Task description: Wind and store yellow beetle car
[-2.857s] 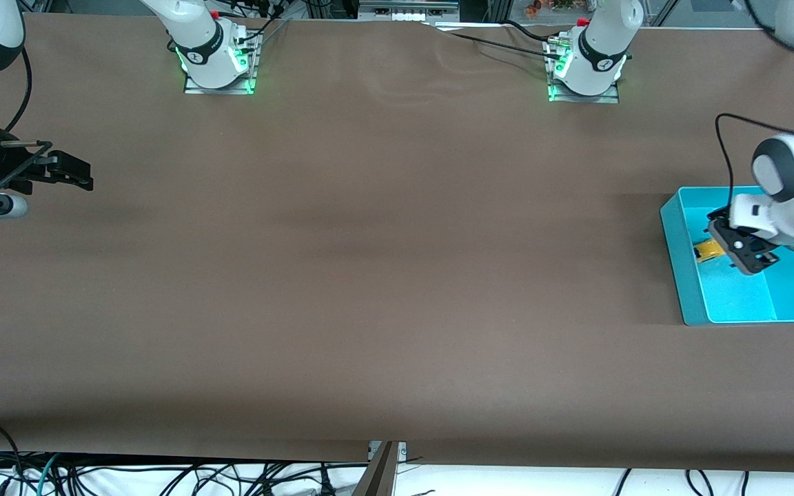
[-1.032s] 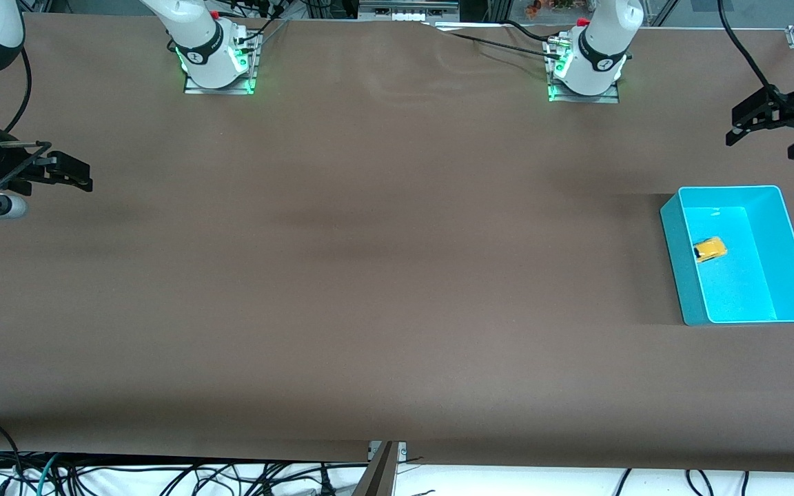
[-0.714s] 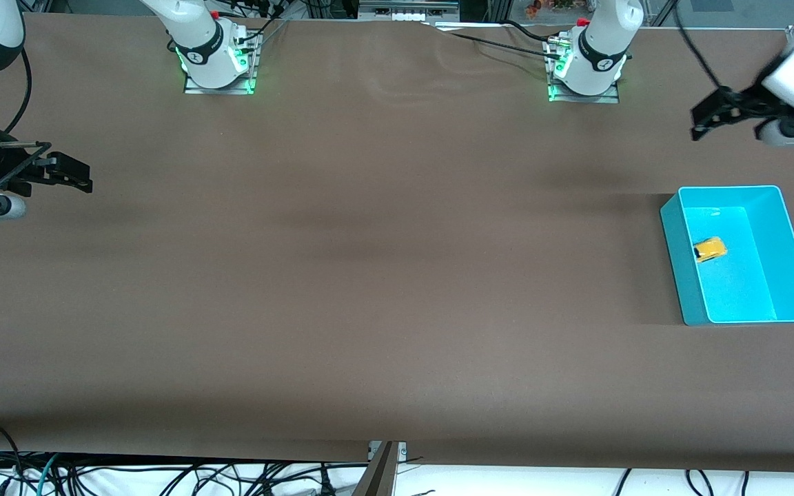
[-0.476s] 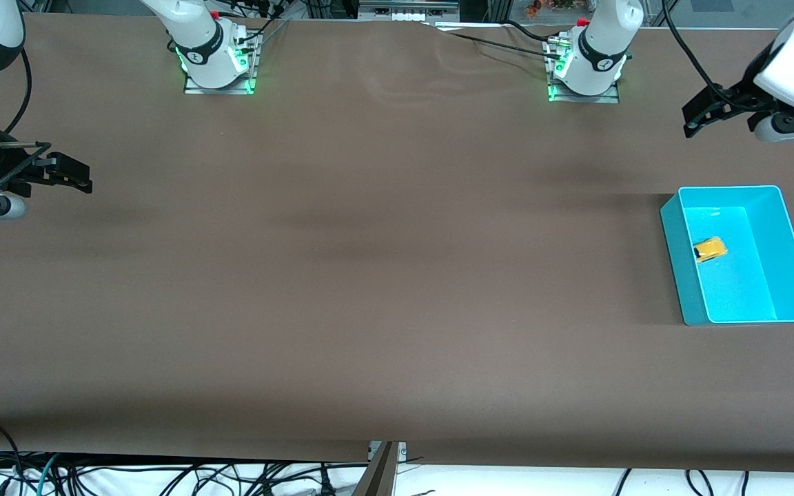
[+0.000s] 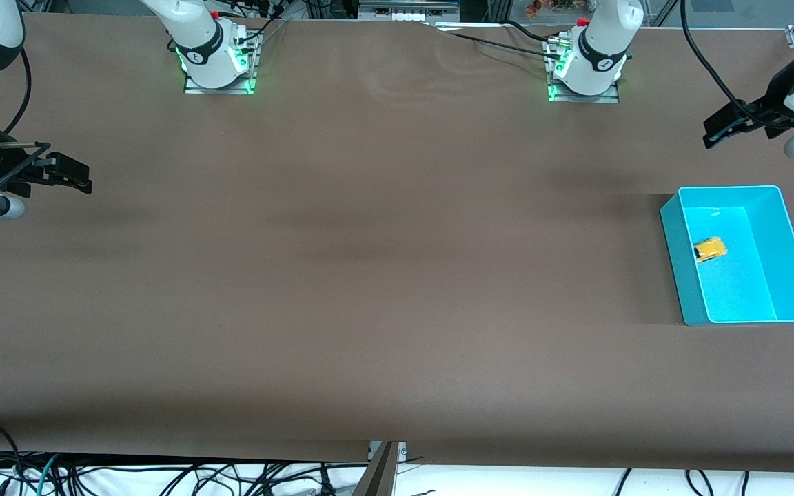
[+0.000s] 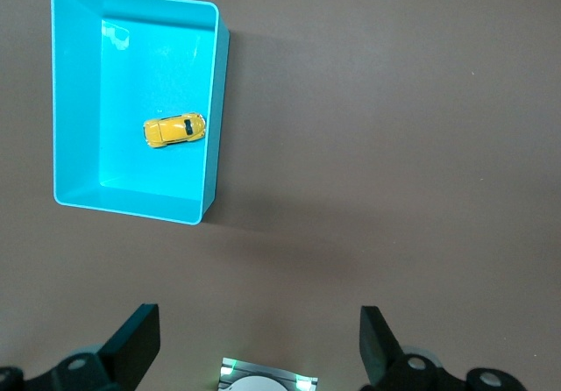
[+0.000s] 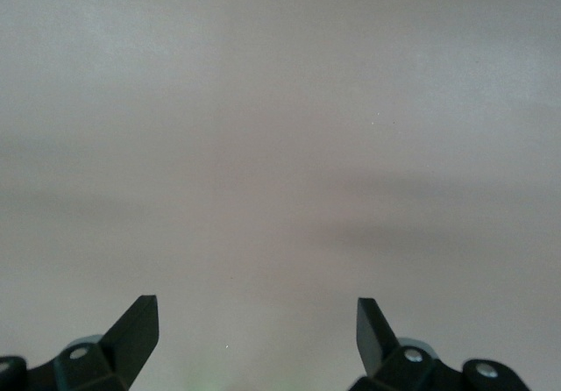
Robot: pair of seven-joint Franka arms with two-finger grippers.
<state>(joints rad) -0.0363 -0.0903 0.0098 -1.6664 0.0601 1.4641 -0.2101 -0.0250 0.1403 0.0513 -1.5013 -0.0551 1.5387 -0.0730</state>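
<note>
We see the yellow car (image 5: 709, 249) lying inside the turquoise bin (image 5: 792, 234) at the left arm's end of the table (image 5: 383, 275). Our left gripper (image 5: 748, 122) hangs spread wide and empty above bare table. Our right gripper (image 5: 52, 173) waits, also spread and empty.

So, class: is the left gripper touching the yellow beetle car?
Apart. The left wrist view shows the left gripper open with bare table between it and the yellow beetle car, which lies in the turquoise bin.

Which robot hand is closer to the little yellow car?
The left gripper: it hangs open up past the blue bin holding the yellow car. The right gripper waits open at the table's right-arm end.
</note>
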